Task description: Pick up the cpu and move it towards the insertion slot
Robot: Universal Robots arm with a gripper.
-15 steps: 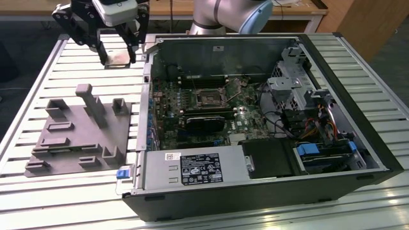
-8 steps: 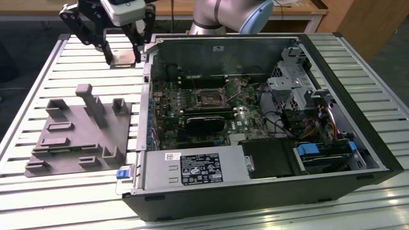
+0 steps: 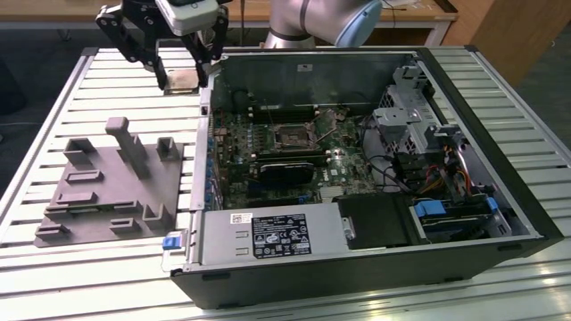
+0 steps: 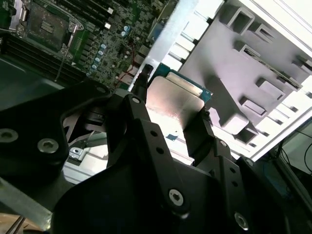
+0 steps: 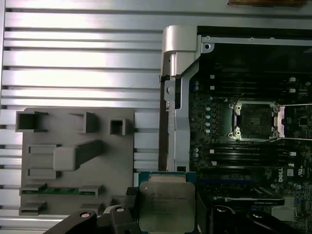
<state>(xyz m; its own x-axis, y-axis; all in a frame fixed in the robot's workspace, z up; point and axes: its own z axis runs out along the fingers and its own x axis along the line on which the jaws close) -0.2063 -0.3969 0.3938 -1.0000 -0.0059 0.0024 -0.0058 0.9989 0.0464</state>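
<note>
Exterior view: end effector [image 3: 183, 75] at upper left of frame, above slatted counter [image 3: 53, 120], fingers clamped on cpu [image 3: 182, 81]. Insertion slot [image 3: 295, 136] at frame centre, inside open computer case [image 3: 499, 167]. Grey fixture [image 3: 111, 190] at left.

Second wrist view: cpu [image 4: 173, 100] gripped between black fingers [image 4: 197, 131]; insertion slot [image 4: 46, 27] at upper left.

First wrist view: cpu [image 5: 165, 204] at lower centre; insertion slot [image 5: 256, 119] at right.
</note>
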